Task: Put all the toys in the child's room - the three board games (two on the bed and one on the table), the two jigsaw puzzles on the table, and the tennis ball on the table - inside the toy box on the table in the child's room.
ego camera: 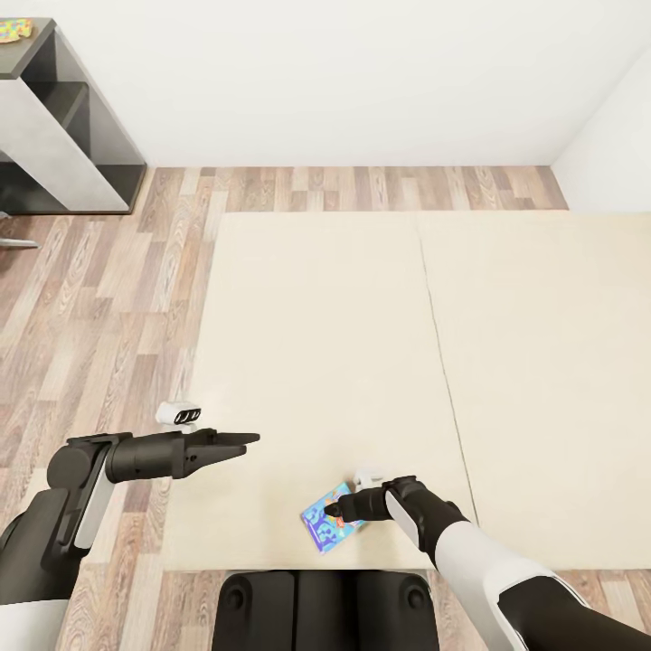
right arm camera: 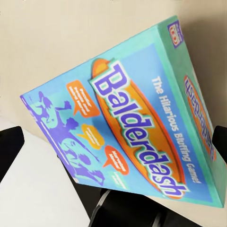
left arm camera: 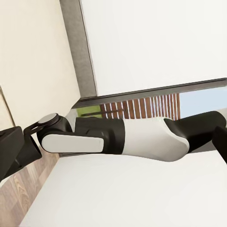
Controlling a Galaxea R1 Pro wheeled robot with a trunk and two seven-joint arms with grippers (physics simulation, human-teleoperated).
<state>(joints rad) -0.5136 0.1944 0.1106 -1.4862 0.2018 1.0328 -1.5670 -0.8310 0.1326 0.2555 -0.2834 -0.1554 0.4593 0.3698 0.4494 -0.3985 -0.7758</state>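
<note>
Nearest me, my left claw (ego camera: 244,441) hovers over the bed's (ego camera: 362,344) left edge, fingers spread open on nothing. Right of it, my right claw (ego camera: 336,510) has its fingers around a blue-and-teal board game (ego camera: 324,524) marked "Balderdash" (right arm camera: 137,132), at the bed's near edge. I can't tell if the box is lifted.

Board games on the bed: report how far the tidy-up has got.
Nothing looks finished from here. In hand: the right gripper is at the blue Balderdash board game, which sits tilted near the bed's front edge; whether the fingers have closed on it is unclear. The left gripper hovers empty beside the bed. Left: carrying this game away. A jigsaw puzzle lies on the grey table.
</note>
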